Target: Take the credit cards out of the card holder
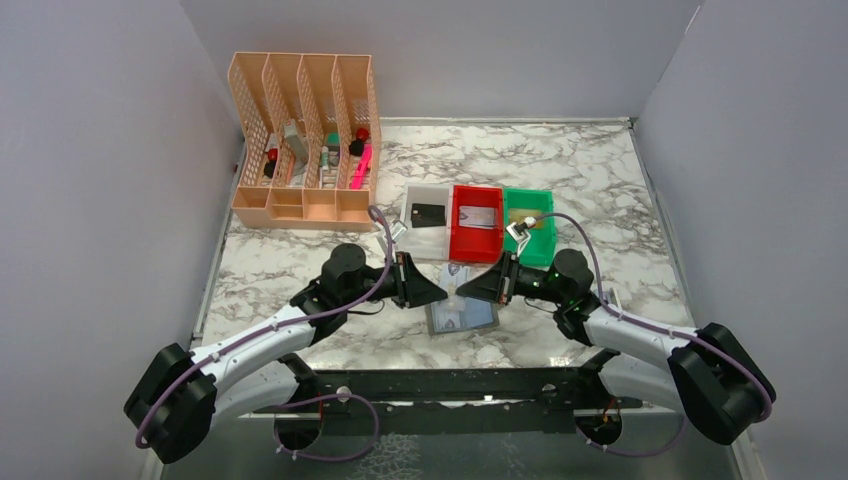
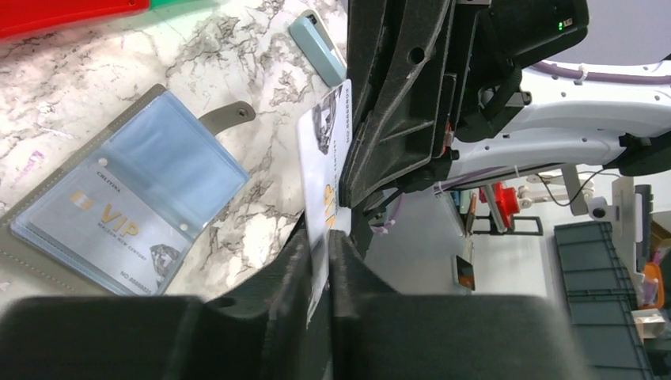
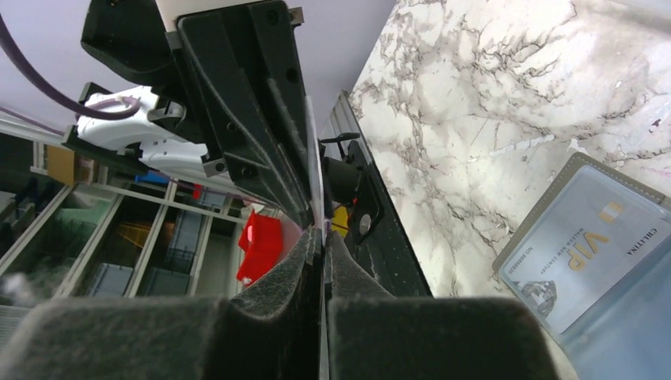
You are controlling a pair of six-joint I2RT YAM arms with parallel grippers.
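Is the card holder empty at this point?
No, a VIP card lies in a clear pocket of the open card holder.

Both pairs of jaws are clamped on one white card (image 2: 320, 162). In the left wrist view its lower end is buried between the left jaws and its far side is covered by the right jaws, so only scraps of print show. From the right wrist it is a bare edge; from above, a pale sliver too small to read. Below the jaws, the card holder (image 2: 119, 214) runs off the left edge of that view, and off the right and bottom edges of the right wrist view. Beyond the right jaws, the gold card (image 1: 533, 217) is partly behind a white fitting (image 1: 518, 232).
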